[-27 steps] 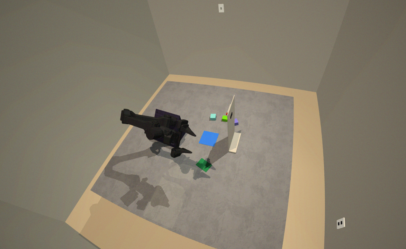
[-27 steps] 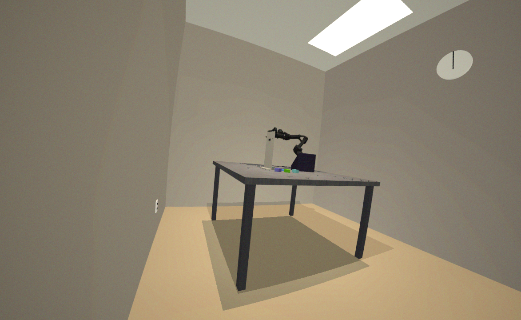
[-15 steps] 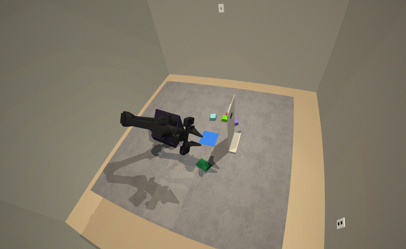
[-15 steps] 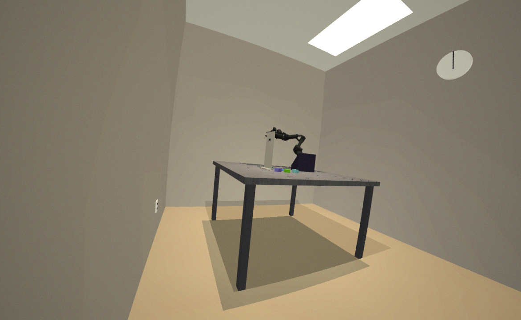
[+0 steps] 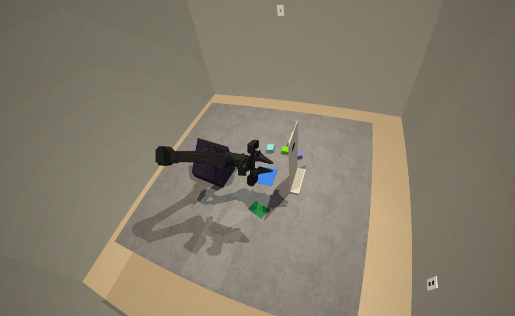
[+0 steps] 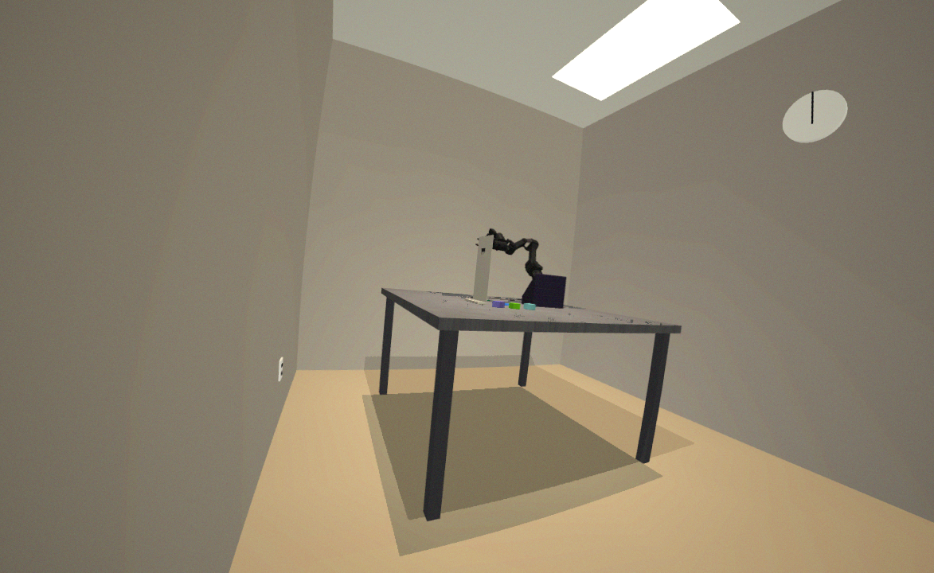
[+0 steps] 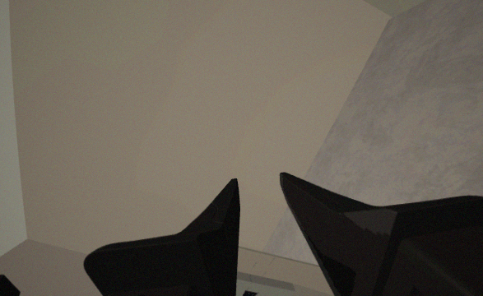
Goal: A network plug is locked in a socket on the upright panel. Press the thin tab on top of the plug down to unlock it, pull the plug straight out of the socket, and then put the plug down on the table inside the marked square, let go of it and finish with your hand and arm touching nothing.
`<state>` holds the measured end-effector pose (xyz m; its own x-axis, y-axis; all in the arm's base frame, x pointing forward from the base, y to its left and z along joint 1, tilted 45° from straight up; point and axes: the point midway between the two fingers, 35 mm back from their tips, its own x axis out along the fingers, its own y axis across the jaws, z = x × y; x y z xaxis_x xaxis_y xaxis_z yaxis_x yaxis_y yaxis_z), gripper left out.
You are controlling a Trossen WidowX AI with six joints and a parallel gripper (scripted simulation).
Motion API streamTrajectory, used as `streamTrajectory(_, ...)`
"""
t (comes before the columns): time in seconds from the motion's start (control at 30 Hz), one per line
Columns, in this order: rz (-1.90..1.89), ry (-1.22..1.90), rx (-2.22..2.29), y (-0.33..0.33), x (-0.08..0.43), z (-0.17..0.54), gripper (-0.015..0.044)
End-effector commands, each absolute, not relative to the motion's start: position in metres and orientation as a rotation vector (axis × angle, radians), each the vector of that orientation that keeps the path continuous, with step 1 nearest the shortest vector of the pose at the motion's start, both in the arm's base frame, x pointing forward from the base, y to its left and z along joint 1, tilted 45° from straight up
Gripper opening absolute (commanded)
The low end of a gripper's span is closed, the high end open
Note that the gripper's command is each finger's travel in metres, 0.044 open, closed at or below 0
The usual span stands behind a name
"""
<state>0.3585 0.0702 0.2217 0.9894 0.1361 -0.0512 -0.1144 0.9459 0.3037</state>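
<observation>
The pale upright panel [image 5: 293,166] [image 6: 482,276] stands on a flat foot, with a dark opening [image 5: 293,146] [image 6: 482,250] high up. A tiny red part [image 5: 287,144] shows at its arm-side edge; whether it belongs to the plug is too small to tell. The plug and its tab are not clearly visible. My gripper [image 5: 272,166] [image 6: 478,241] [image 7: 258,181] is partly open, with a narrow gap and nothing between its tips. It hangs in the air on the arm's side of the panel. A blue square [image 5: 267,176] and a green square [image 5: 257,208] lie on the table.
A teal block [image 5: 270,148] [image 6: 529,306], a lime block [image 5: 285,150] [image 6: 514,305] and a purple block [image 5: 299,154] [image 6: 498,303] lie near the panel. The dark arm base [image 5: 212,173] [image 6: 548,290] stands behind the gripper.
</observation>
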Motion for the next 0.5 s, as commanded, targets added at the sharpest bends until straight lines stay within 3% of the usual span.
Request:
streamTrajectory(0.0,0.14,0.11,0.364,0.083,0.359,0.195,0.0156)
streamTrajectory(0.47,0.175,0.209,0.533,0.117,0.347,0.128,0.0156)
